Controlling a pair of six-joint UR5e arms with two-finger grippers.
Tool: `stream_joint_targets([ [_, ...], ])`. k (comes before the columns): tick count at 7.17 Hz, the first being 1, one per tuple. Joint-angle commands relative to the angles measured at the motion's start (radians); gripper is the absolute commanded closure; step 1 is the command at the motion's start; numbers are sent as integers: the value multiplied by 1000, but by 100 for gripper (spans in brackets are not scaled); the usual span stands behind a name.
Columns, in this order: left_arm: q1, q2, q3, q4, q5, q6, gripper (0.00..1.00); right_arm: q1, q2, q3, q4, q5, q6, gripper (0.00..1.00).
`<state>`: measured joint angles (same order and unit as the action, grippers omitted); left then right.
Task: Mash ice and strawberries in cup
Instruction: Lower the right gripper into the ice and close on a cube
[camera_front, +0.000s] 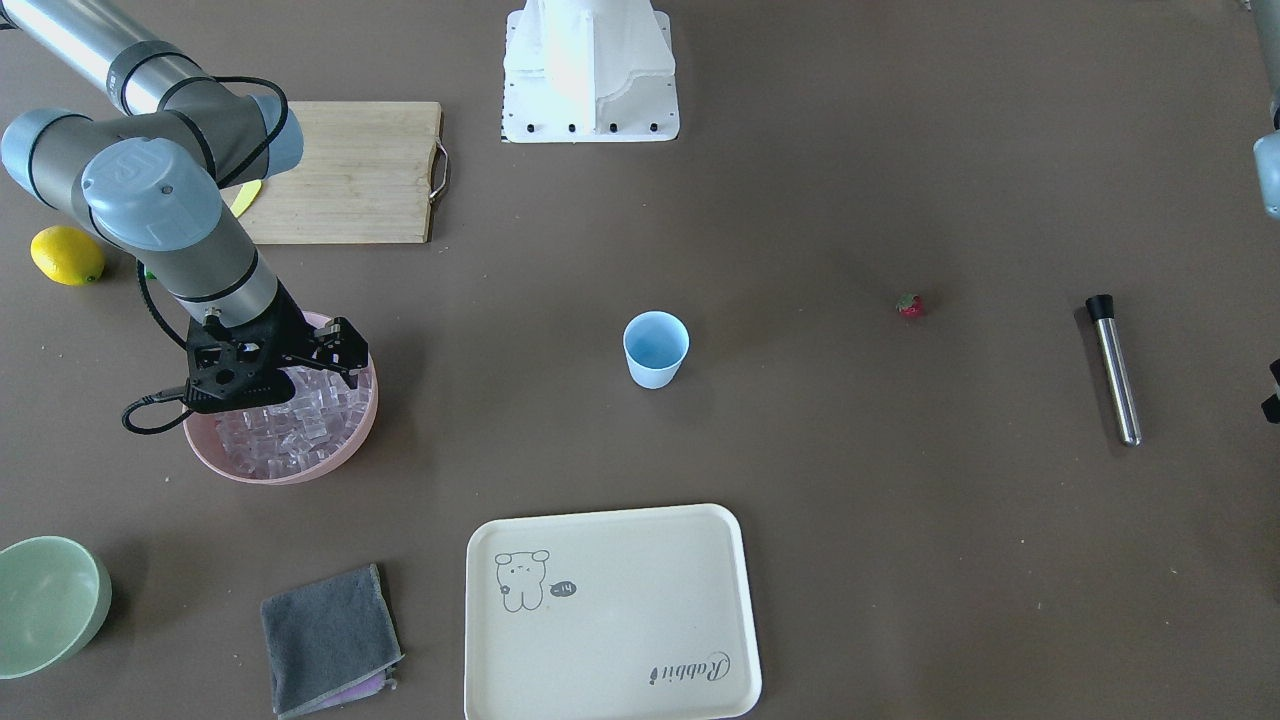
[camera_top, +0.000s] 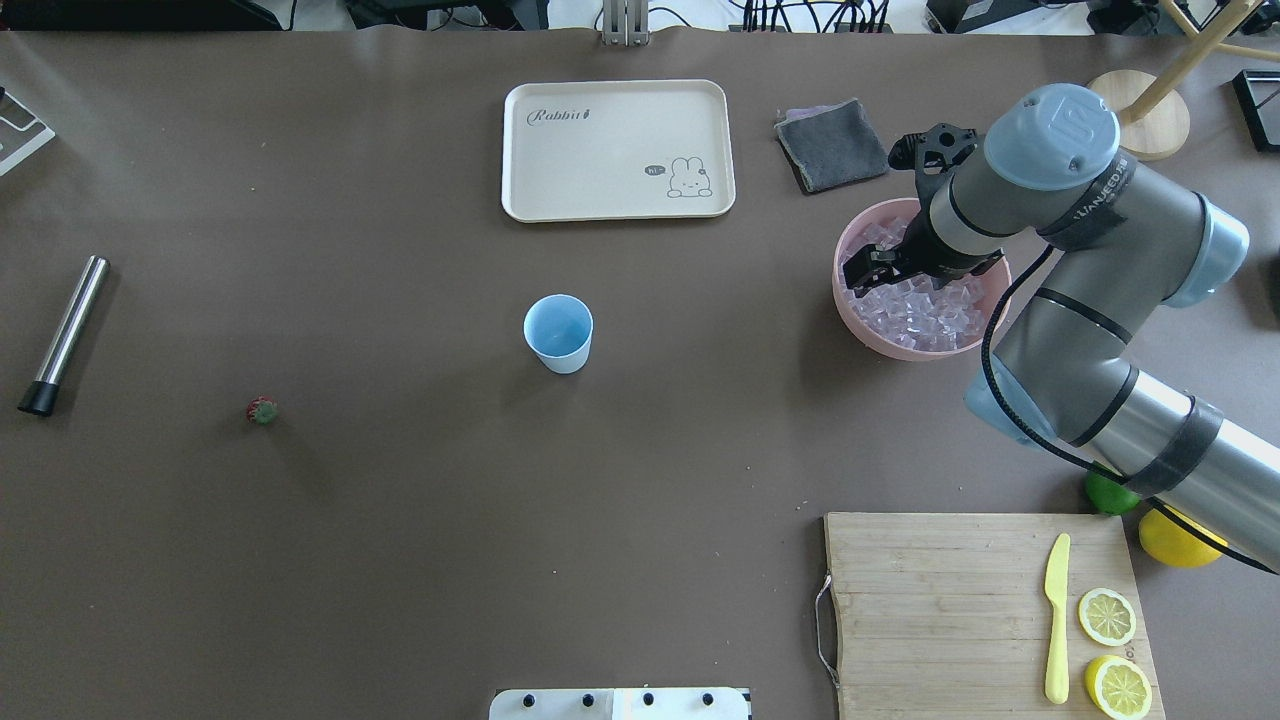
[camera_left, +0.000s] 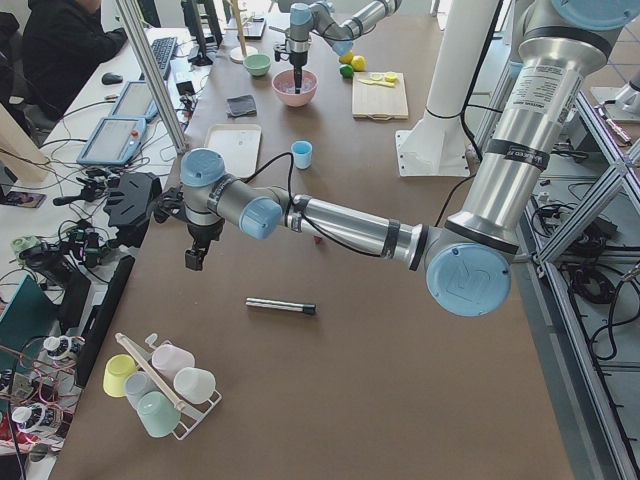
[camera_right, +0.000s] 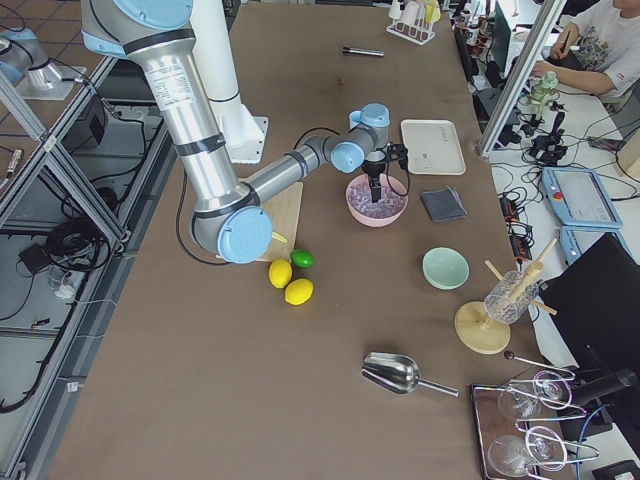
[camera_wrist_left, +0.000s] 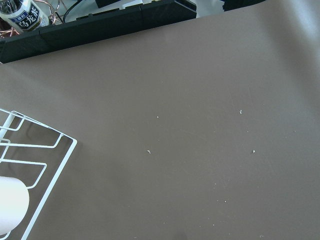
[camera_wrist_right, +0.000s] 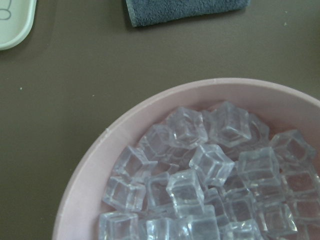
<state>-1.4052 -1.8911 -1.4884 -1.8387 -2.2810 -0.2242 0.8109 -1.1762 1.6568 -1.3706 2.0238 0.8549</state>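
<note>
The light blue cup (camera_front: 655, 350) stands upright and looks empty at the table's middle; it also shows in the overhead view (camera_top: 558, 333). The tiny red strawberry (camera_front: 910, 305) lies alone on the table (camera_top: 262, 410), well away from the cup. Many ice cubes (camera_wrist_right: 210, 165) fill a pink bowl (camera_front: 300, 470). My right gripper (camera_front: 338, 362) hangs fingers-down just over the ice (camera_top: 915, 310) and looks open and empty (camera_top: 862, 272). My left gripper (camera_left: 195, 258) hovers over bare table near the far end; it is open.
A steel muddler with a black cap (camera_front: 1115, 370) lies beyond the strawberry. A cream tray (camera_front: 610, 610), a grey cloth (camera_front: 330, 640) and a pale green bowl (camera_front: 45, 605) sit along the far side. A cutting board (camera_top: 970, 610) holds a knife and lemon slices; two lemons (camera_front: 67, 255) and a lime (camera_top: 1108, 493) lie beside it.
</note>
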Motion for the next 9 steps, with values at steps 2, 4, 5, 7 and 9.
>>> stream_joint_targets([
  [2, 0, 3, -7, -1, 0, -1, 3, -3, -3, -22, 2, 0, -8, 1],
  [4, 0, 1, -3, -1, 0, -1, 3, -3, 3, -19, 2, 0, 0, 1],
  [5, 0, 1, -4, -1, 0, -1, 3, -1, 3, -12, 2, 3, 0, 3],
  [7, 0, 1, -6, -1, 0, -1, 3, 1, 3, -15, 2, 1, -11, 22],
  [9, 0, 0, 0, -1, 0, -1, 3, -1, 3, -15, 2, 0, -11, 22],
])
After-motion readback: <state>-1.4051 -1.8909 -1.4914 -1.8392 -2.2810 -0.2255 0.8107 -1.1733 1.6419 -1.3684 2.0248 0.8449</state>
